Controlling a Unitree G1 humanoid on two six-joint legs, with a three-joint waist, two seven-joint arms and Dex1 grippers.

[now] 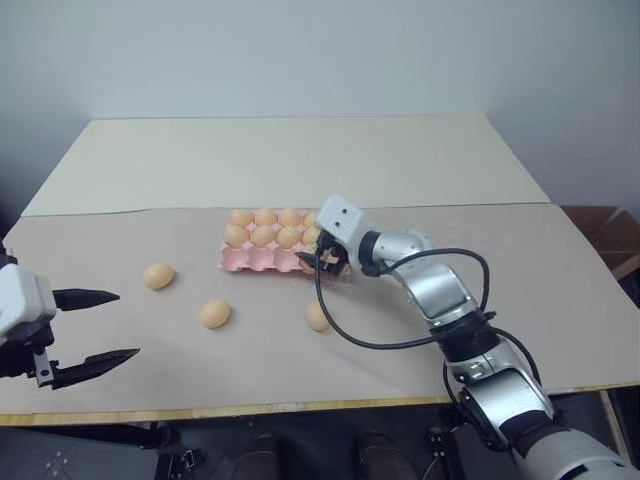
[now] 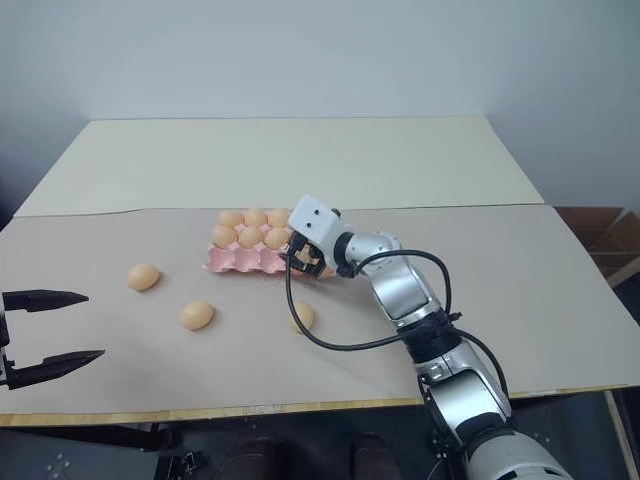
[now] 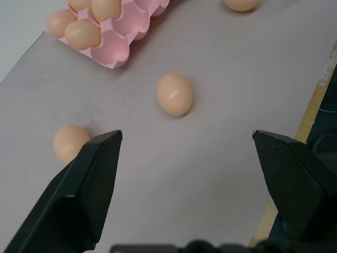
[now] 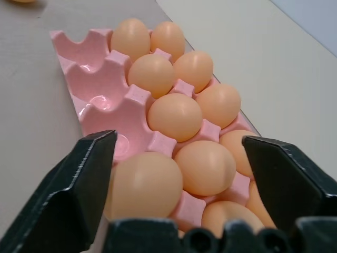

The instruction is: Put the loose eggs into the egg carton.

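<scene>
The pink egg carton (image 1: 250, 258) lies at the middle of the table, its back rows filled with several tan eggs. My right gripper (image 1: 325, 262) hovers over the carton's right front corner, open. In the right wrist view an egg (image 4: 145, 184) sits in a front cup between the spread fingers (image 4: 92, 174), close to one of them. Empty front cups (image 4: 95, 58) run on beyond it. Three loose eggs lie on the table: one at the left (image 1: 158, 275), one nearer me (image 1: 214, 313), one in front of the carton (image 1: 317, 316). My left gripper (image 1: 125, 324) stands open at the far left, empty.
The table is two pale boards with a seam (image 1: 150, 210) behind the carton. Its front edge (image 1: 300, 407) runs close to me. A brown cardboard box (image 1: 600, 225) stands off the table's right side. A black cable (image 1: 350, 335) loops from my right arm over the table.
</scene>
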